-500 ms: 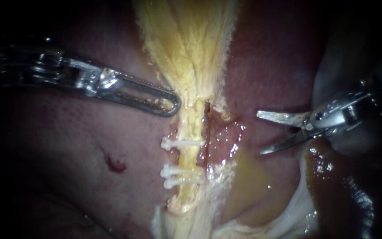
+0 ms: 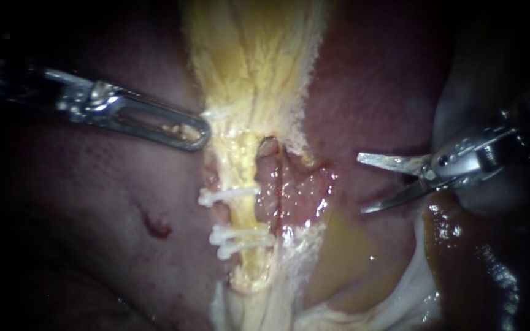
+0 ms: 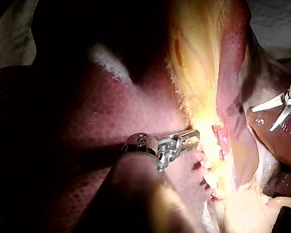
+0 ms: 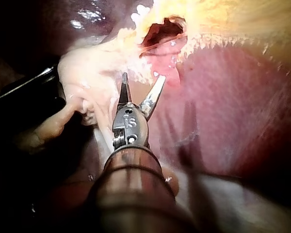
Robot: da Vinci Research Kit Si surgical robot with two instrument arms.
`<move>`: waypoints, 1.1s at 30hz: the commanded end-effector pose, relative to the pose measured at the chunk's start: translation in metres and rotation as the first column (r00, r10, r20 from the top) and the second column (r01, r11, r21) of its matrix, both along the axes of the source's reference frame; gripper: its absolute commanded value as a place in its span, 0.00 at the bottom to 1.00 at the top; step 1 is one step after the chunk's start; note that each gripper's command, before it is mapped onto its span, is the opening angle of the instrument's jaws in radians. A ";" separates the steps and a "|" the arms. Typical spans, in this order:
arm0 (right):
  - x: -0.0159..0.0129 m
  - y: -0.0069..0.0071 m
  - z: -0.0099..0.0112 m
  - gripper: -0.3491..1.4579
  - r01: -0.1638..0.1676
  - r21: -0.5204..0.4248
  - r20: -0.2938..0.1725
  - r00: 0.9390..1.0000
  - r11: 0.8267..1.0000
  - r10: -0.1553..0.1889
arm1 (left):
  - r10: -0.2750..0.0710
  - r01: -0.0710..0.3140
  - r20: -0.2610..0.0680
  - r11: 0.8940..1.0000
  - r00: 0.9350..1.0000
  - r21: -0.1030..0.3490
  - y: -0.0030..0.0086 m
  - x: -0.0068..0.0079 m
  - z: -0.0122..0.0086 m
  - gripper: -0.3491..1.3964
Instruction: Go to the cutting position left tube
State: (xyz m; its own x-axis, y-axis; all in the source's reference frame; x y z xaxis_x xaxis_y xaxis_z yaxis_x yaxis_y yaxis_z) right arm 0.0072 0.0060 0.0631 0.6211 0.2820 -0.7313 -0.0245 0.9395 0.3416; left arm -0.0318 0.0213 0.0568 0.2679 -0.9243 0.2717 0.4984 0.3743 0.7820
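Liver (image 2: 93, 202), dark red, filling most of the frame; yellow tissue (image 2: 253, 55) fanning down from the top centre and narrowing into the left tube (image 2: 240, 165), pale yellow, upright at mid-frame, with a redder tube (image 2: 277, 184) just to its right. Left instrument (image 2: 200, 138), entering from the upper left, jaws lying together and pinching the left fringe of the yellow tissue; right instrument (image 2: 363, 185), at the right edge, two blades spread wide with nothing between them, well apart from the left tube. Three white clips (image 2: 228, 196) crossing the left tube, one above a close pair.
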 end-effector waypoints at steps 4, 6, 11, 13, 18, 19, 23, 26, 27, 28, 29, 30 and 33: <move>0.0002 -0.0001 -0.0001 0.99 0.004 0.012 -0.006 1.000 1.000 -0.004 | -0.006 0.006 0.000 1.000 1.000 -0.001 0.0001 0.0002 -0.0003 0.00; 0.0005 -0.0002 0.0000 0.99 0.008 0.023 -0.010 1.000 1.000 -0.008 | -0.007 0.007 -0.001 1.000 1.000 -0.001 0.0000 0.0001 -0.0003 0.00; 0.0021 -0.0016 0.0005 0.99 0.022 0.062 -0.023 1.000 0.998 -0.020 | -0.011 0.011 -0.004 1.000 1.000 -0.002 -0.0002 -0.0004 -0.0006 0.00; 0.0033 -0.0026 0.0009 0.99 0.031 0.072 -0.031 0.999 0.997 -0.029 | -0.015 0.015 -0.003 1.000 1.000 -0.004 -0.0004 -0.0007 -0.0007 0.00; 0.0063 -0.0048 0.0020 0.99 0.055 0.108 -0.049 0.998 0.993 -0.050 | -0.015 0.015 -0.002 1.000 1.000 -0.002 -0.0007 -0.0013 -0.0008 0.00; 0.0071 -0.0052 0.0023 0.99 0.059 0.113 -0.051 0.997 0.992 -0.053 | -0.013 0.013 -0.001 1.000 1.000 -0.001 -0.0008 -0.0014 -0.0008 0.00; 0.0092 -0.0064 0.0033 0.99 0.074 0.145 -0.060 0.996 0.987 -0.066 | -0.011 0.011 0.001 1.000 1.000 0.001 -0.0009 -0.0017 -0.0007 0.00; 0.0106 -0.0073 0.0044 0.99 0.087 0.164 -0.065 0.995 0.983 -0.078 | -0.011 0.011 0.000 1.000 1.000 0.001 -0.0009 -0.0019 -0.0008 0.00; 0.0110 -0.0075 0.0048 0.99 0.090 0.172 -0.066 0.995 0.981 -0.080 | -0.012 0.012 0.000 1.000 1.000 0.000 -0.0009 -0.0019 -0.0008 0.00; 0.0113 -0.0078 0.0052 0.99 0.096 0.173 -0.068 0.994 0.980 -0.085 | -0.010 0.010 0.001 1.000 1.000 0.002 -0.0009 -0.0019 -0.0008 0.00; 0.0116 -0.0080 0.0056 0.99 0.099 0.179 -0.069 0.994 0.979 -0.088 | -0.010 0.010 0.001 1.000 1.000 0.002 -0.0010 -0.0020 -0.0008 0.00; 0.0119 -0.0081 0.0060 0.99 0.100 0.187 -0.069 0.994 0.977 -0.089 | -0.010 0.010 0.001 1.000 1.000 0.002 -0.0010 -0.0020 -0.0008 0.00; 0.0124 -0.0080 0.0072 0.99 0.108 0.196 -0.071 0.993 0.975 -0.095 | -0.010 0.010 0.001 1.000 1.000 0.002 -0.0010 -0.0020 -0.0007 0.00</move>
State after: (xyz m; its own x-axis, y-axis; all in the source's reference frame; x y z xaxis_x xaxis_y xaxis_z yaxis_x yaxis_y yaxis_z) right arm 0.0197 -0.0019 0.0705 0.6098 0.3667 -0.7026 0.0940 0.8469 0.5235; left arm -0.0338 0.0203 0.0561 0.2584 -0.9274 0.2705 0.5014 0.3681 0.7830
